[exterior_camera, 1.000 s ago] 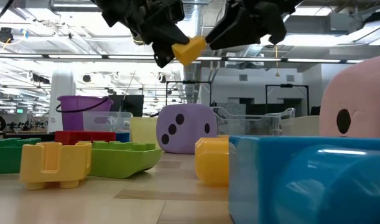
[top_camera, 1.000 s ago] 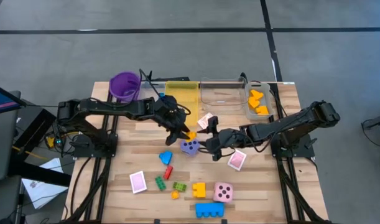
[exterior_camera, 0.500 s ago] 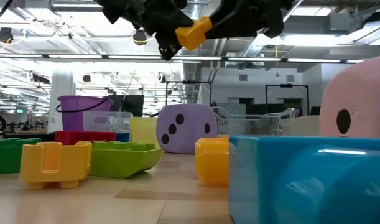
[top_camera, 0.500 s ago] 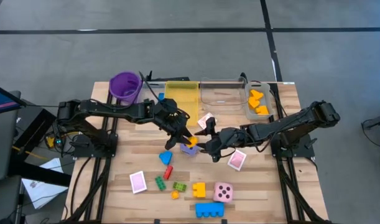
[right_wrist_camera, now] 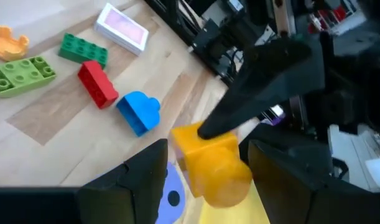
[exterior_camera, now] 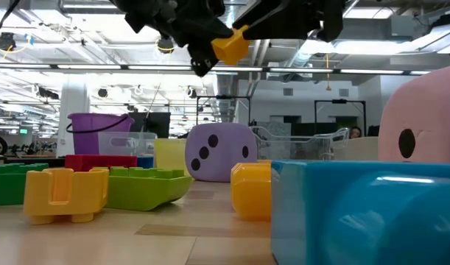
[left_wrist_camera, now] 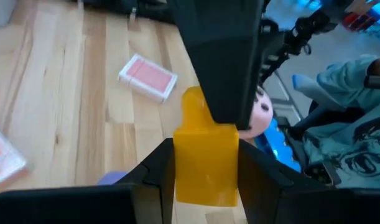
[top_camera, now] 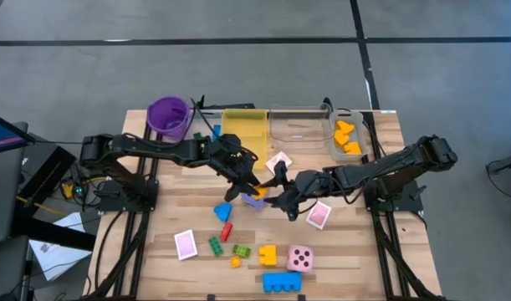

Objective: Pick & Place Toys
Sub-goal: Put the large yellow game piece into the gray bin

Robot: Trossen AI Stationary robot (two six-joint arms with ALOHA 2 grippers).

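A yellow brick [top_camera: 259, 191] hangs in the air above the purple die [top_camera: 253, 201], which rests on the table; the low view shows the brick [exterior_camera: 228, 46] well above the die [exterior_camera: 221, 151]. My left gripper [top_camera: 252, 185] is shut on the brick [left_wrist_camera: 205, 165]. My right gripper [top_camera: 273, 191] faces it from the table's right. Its fingers are spread and stand close on either side of the same brick [right_wrist_camera: 208, 158]. My left gripper pinches the yellow brick's two opposite sides [left_wrist_camera: 177, 168] between its two fingers. It comes slanting down from the table's left. The brick is lifted clear above the purple die. My right gripper has a finger [right_wrist_camera: 140, 180] close on each side of the brick; I cannot tell whether they touch it.
A purple cup [top_camera: 168, 115], a yellow bin [top_camera: 244, 130], a clear bin [top_camera: 301, 124] and a bin of orange pieces [top_camera: 347, 136] line the far edge. Pink cards [top_camera: 185, 244] [top_camera: 319, 215], a pink die [top_camera: 300, 257], a blue brick [top_camera: 282, 282] and small bricks [top_camera: 224, 226] lie nearer.
My left gripper has carried the yellow brick up and a little toward the table's right, over the purple die. My right gripper has come toward it from the right, and its fingers now stand around the brick.
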